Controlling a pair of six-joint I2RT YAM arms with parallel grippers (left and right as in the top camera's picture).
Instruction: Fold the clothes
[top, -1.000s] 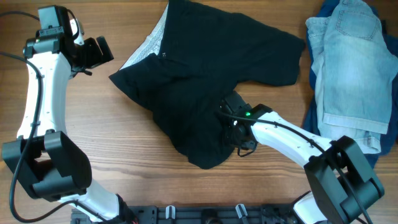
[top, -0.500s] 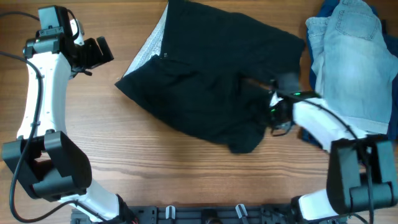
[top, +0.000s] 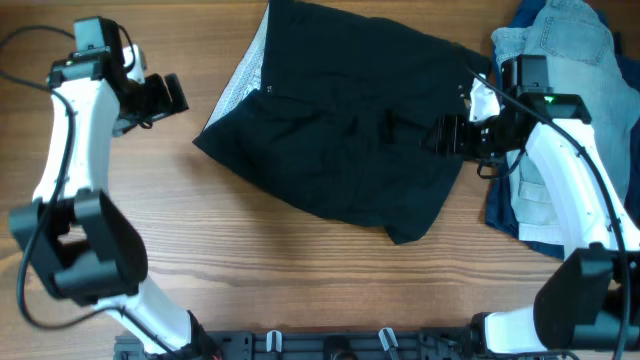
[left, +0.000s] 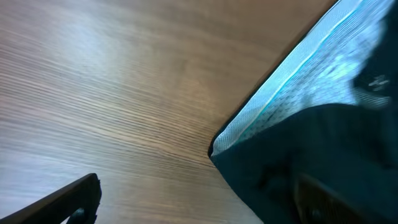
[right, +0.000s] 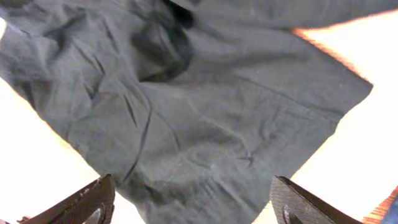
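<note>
The black shorts (top: 340, 140) lie spread across the middle of the table, with the pale waistband lining (top: 235, 85) showing at their left edge. My right gripper (top: 447, 134) hovers over their right side, open, with nothing between its fingers. In the right wrist view the creased black shorts (right: 205, 106) fill the frame, and the right gripper (right: 196, 208) stands wide above them. My left gripper (top: 162, 97) is open over bare wood, left of the shorts. The left wrist view shows the left gripper (left: 199, 211) near the lining (left: 311, 68) and the shorts' corner (left: 311, 162).
Light-blue denim shorts (top: 560, 70) are piled at the right edge of the table, on top of a navy garment (top: 515, 215). My right arm passes over that pile. Wooden table (top: 250, 270) shows in front of the black shorts.
My right gripper pulled the shorts' lower part to the right, then opened and let go at their right side. The shorts now lie flatter and wider. The left arm shifted slightly.
</note>
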